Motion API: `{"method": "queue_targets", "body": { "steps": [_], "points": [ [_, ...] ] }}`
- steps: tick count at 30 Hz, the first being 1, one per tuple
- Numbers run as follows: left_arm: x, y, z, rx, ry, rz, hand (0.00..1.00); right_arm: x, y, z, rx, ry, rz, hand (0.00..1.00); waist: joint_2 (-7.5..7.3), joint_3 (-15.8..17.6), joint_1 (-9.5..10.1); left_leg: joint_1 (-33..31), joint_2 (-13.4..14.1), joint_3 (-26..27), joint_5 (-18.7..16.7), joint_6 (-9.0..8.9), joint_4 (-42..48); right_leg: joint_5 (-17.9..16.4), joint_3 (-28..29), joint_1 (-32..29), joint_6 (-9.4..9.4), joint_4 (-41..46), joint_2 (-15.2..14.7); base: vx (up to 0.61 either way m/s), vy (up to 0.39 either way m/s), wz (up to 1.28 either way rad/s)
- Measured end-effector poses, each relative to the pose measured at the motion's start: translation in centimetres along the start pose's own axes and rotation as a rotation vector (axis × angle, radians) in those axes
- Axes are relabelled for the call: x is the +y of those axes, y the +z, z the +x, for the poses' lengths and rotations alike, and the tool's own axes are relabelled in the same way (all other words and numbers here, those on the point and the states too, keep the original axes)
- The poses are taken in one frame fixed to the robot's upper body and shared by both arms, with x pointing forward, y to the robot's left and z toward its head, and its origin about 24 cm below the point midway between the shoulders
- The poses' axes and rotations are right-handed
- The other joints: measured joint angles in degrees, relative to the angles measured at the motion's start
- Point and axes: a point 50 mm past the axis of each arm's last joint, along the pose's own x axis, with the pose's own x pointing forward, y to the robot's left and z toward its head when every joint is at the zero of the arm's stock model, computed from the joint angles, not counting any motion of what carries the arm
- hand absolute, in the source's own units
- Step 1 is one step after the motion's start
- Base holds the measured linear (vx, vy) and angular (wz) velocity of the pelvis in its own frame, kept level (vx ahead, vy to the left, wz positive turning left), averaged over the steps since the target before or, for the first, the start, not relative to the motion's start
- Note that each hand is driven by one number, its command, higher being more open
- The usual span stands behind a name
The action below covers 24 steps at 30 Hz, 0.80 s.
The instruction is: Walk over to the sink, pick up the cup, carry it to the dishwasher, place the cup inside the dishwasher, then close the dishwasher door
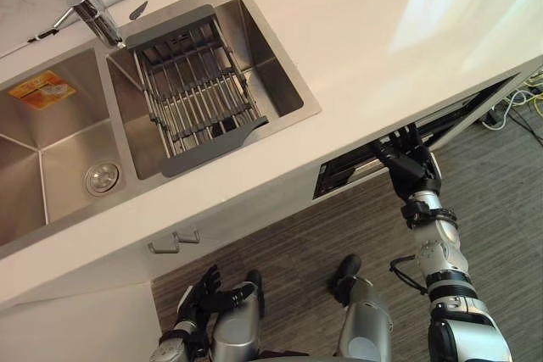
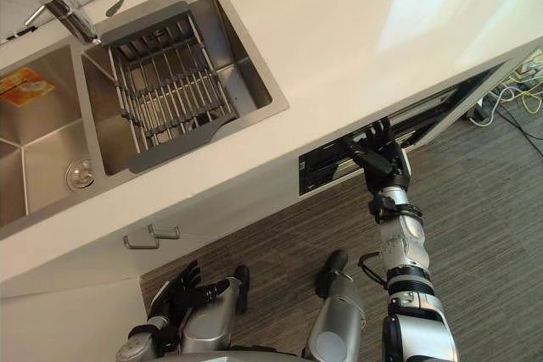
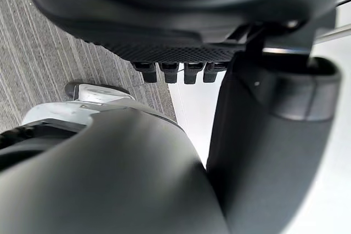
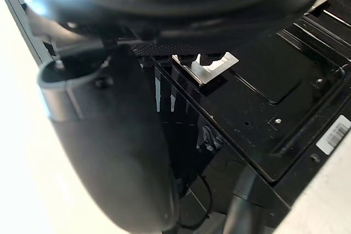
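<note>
The right robot hand point(image 2: 377, 154) reached up to the dishwasher door point(image 2: 327, 171), which sat under the edge of the white bench point(image 1: 339, 40). Its fingers point(image 2: 373, 133) were straight and apart, their tips against the door's top edge, with nothing gripped.

The door stood ajar, tipped out a little from the bench front, so a narrow dark slot opened to both sides of the robot hand. What showed of its inner side was black. In the right wrist view, just past the fingers, lay a flat black inner panel with a small bright metal latch point(image 4: 211, 67), a few screws, and a white label point(image 4: 333, 134) farther out.

The left robot hand point(image 1: 199, 290) hung low over the grey striped floor point(image 1: 288, 243), well apart from the door, its fingers loose and parted and holding nothing. Above it, two small metal handles were fixed to the white cabinet front.

Far off to the left of the right robot hand, the steel sink point(image 1: 284, 82) was set in the bench, with a dark rack point(image 1: 199, 86) across one basin and a tap point(image 1: 89, 6) behind it.
</note>
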Motion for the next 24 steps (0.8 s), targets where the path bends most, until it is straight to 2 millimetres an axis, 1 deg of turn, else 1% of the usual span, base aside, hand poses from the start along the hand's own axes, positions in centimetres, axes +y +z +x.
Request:
{"method": "queue_targets", "body": {
  "steps": [2, 5, 8, 10, 13, 15, 17, 18, 19, 20, 21, 22, 23, 24],
  "points": [
    [0.0, 0.3, 0.2, -0.006, 0.0, -0.004, 1.0, 0.5, 0.2, 0.5, 0.006, 0.006, -0.02, 1.0, -0.03, 0.07, 0.44, -0.47, 0.65, 0.28, 0.09, -0.15, 0.0, 0.0, -1.31, -0.49, -0.02, 0.18, -0.13, -0.04, -0.036, -0.15],
    [-0.1, 0.7, 0.5, -0.021, 0.0, -0.014, 1.0, 0.9, 0.2, 0.9, 0.026, 0.001, -0.064, 1.0, -0.24, 0.31, 1.09, -0.6, 1.47, 0.34, 0.28, -0.75, -0.14, -0.79, -1.93, -1.25, -1.26, 1.07, -0.08, -0.04, -0.055, -0.06],
    [-0.2, 1.1, 0.7, -0.03, -0.003, -0.011, 1.0, 1.7, 0.1, 1.4, 0.05, 0.012, -0.1, 1.0, -0.37, 0.57, 1.56, -0.76, 2.56, 0.15, 0.46, -0.83, -0.79, -0.94, -3.48, -1.3, -1.48, 0.44, 0.86, -0.03, -0.055, -0.08],
    [-0.2, 1.3, 0.8, -0.035, -0.002, -0.007, 1.0, 1.9, 0.1, 1.6, 0.056, 0.012, -0.113, 1.0, -0.6, 0.71, 1.58, -0.35, 2.79, -0.09, 1.02, -1.47, -1.57, -1.07, -3.72, -1.26, -1.68, 0.53, 1.14, -0.02, -0.051, -0.04],
    [0.0, 1.7, 0.8, -0.048, 0.003, 0.003, 1.0, 2.2, -0.1, 1.5, 0.073, 0.009, -0.165, 1.0, -1.56, 1.26, 1.52, 0.88, 3.13, -0.11, 2.09, -2.39, -2.78, -1.26, -3.76, -0.59, -2.06, 0.54, 1.68, 0.0, -0.024, -0.02],
    [0.5, 1.9, 0.8, -0.049, 0.02, 0.014, 1.0, 1.9, -0.8, 0.1, 0.095, 0.017, -0.233, 1.0, -2.45, 1.73, 1.38, 3.66, 3.14, -0.18, 2.52, -2.54, -4.61, -1.29, -4.01, 1.82, -2.11, -0.31, 2.24, 0.0, 0.0, 0.0],
    [0.7, 1.9, 0.7, -0.046, 0.032, 0.024, 1.0, 1.7, -1.5, -1.1, 0.115, 0.024, -0.27, 1.0, -3.1, 1.52, 1.23, 5.27, 3.06, -0.12, 2.75, -2.47, -5.89, -1.19, -3.95, 3.17, -2.01, -1.36, 2.65, 0.01, 0.019, -0.03],
    [1.1, 1.8, 0.5, -0.041, 0.042, 0.034, 1.0, 1.4, -2.5, -2.5, 0.137, 0.021, -0.302, 1.0, -4.23, 0.85, 1.12, 6.44, 2.81, -0.1, 3.11, -2.41, -7.75, -1.13, -3.76, 3.92, -1.95, -2.87, 3.19, 0.04, 0.043, -0.07],
    [1.4, 1.7, 0.4, -0.038, 0.048, 0.037, 1.0, 1.3, -3.1, -3.1, 0.151, 0.018, -0.31, 1.0, -4.83, 0.45, 1.02, 6.81, 2.63, -0.14, 3.28, -2.29, -8.57, -1.1, -3.57, 4.05, -1.89, -3.47, 3.43, 0.06, 0.052, -0.1],
    [1.9, 1.5, 0.1, -0.028, 0.061, 0.054, 1.0, 1.0, -4.3, -4.5, 0.19, 0.013, -0.331, 1.0, -6.06, -0.3, 0.52, 7.54, 2.33, -0.15, 3.73, -2.1, -10.01, -0.82, -3.21, 4.29, -1.47, -4.31, 3.74, 0.06, 0.047, -0.05],
    [2.2, 1.3, -0.1, -0.021, 0.068, 0.058, 1.0, 0.9, -5.0, -5.2, 0.216, 0.009, -0.339, 1.0, -6.53, -0.58, 0.02, 7.95, 2.26, -0.15, 3.95, -1.95, -10.55, -0.68, -3.18, 4.67, -1.25, -4.62, 3.8, 0.12, 0.08, 0.01],
    [2.6, 0.9, -0.4, -0.004, 0.079, 0.066, 1.0, 0.3, -6.5, -6.9, 0.274, -0.014, -0.336, 1.0, -7.41, -1.3, -0.68, 8.96, 2.03, -0.13, 4.12, -1.89, -11.49, -0.26, -2.92, 5.36, -0.64, -5.05, 3.83, 0.12, 0.072, 0.08],
    [3.0, 0.7, -0.6, 0.009, 0.088, 0.083, 1.0, -0.3, -7.8, -8.9, 0.333, -0.047, -0.335, 1.0, -7.98, -1.83, -1.25, 10.28, 1.8, -0.11, 4.29, -1.69, -12.49, -0.09, -2.59, 6.46, -0.46, -5.4, 3.83, 0.15, 0.094, 0.09],
    [3.1, 0.5, -0.7, 0.015, 0.092, 0.087, 1.0, -0.6, -8.4, -9.8, 0.363, -0.062, -0.341, 1.0, -8.22, -2.07, -1.61, 10.91, 1.7, -0.11, 4.3, -1.73, -12.86, 0.06, -2.48, 7.0, -0.47, -5.6, 3.83, 0.14, 0.084, 0.04]
  ]
}}
